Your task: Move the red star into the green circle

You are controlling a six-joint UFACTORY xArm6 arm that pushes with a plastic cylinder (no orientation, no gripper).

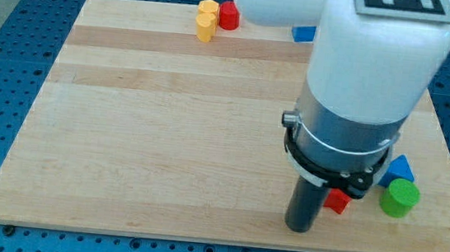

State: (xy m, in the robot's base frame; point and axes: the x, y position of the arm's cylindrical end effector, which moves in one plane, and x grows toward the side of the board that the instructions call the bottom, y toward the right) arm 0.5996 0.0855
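Pale wooden board (166, 137) fills the view, light tan with lengthwise stripes of grain, some bands a touch creamier than others. Around it, a deep blue perforated table surface (11, 23), dotted with a regular grid of dark holes. Up top, a yellow block (207, 19) sits beside a red cylinder-like block (230, 16). A bright blue block (303, 34) peeks out further right. The arm's body (376, 58) is glossy white, then a silver-grey metal collar (335, 141) with a black ring, and a black-and-white marker on top. The dark charcoal rod ends at my tip (298, 229). Lower right: red star block (337, 201), blue block (401, 168), vivid green circle block (400, 197).
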